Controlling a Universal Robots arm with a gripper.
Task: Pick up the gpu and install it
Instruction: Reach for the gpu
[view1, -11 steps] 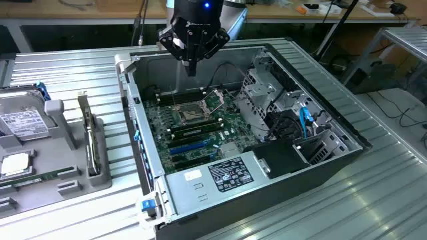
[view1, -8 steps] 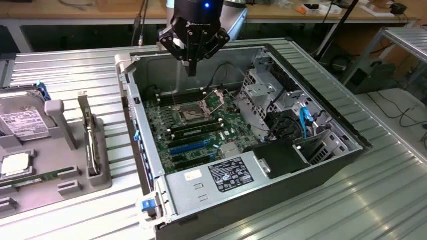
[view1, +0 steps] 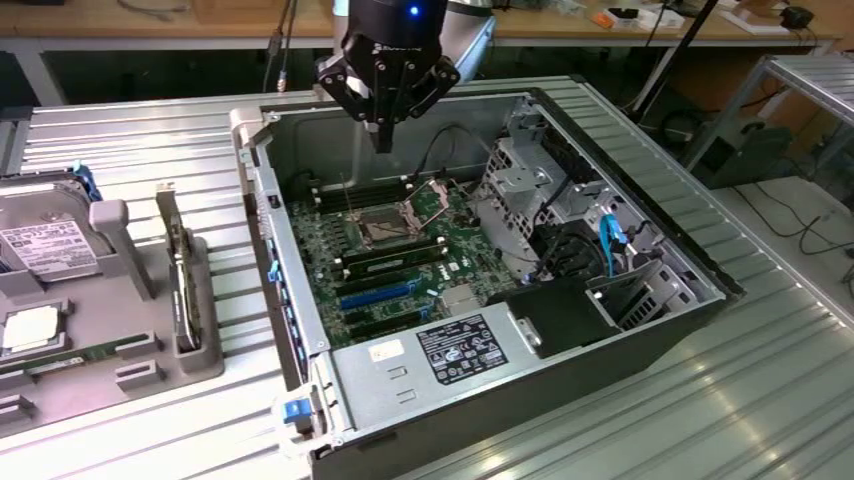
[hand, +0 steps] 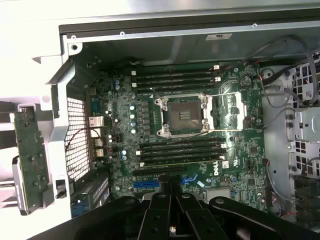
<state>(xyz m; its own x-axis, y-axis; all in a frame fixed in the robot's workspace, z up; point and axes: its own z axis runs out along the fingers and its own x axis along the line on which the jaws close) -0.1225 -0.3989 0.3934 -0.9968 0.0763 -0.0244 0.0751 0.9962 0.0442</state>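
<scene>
- While your gripper (view1: 384, 138) hangs over the far end of the open case (view1: 263, 215), above the motherboard (view1: 310, 235), its fingers look pressed together with nothing between them.
- From the wrist view you look straight down on the CPU socket (hand: 182, 116), and the dark fingertips (hand: 161, 212) sit close together near the blue slot (hand: 146, 184).
- Your gpu (view1: 178, 265) is not in the case. It stands on edge in the grey holder (view1: 140, 372) on the table (view1: 134, 140), just outside the case's side wall.
- From the gripper, the gpu lies toward the exterior view's left and nearer that camera, well apart, with the case wall between the two.
- Its long axis runs roughly alongside that wall, far to near in the exterior view, so you see it there as a slim strip.
- A hard drive (view1: 54, 240) sits in the same holder, further to the exterior view's left.
- By my reading, the pick-up has not begun.
</scene>
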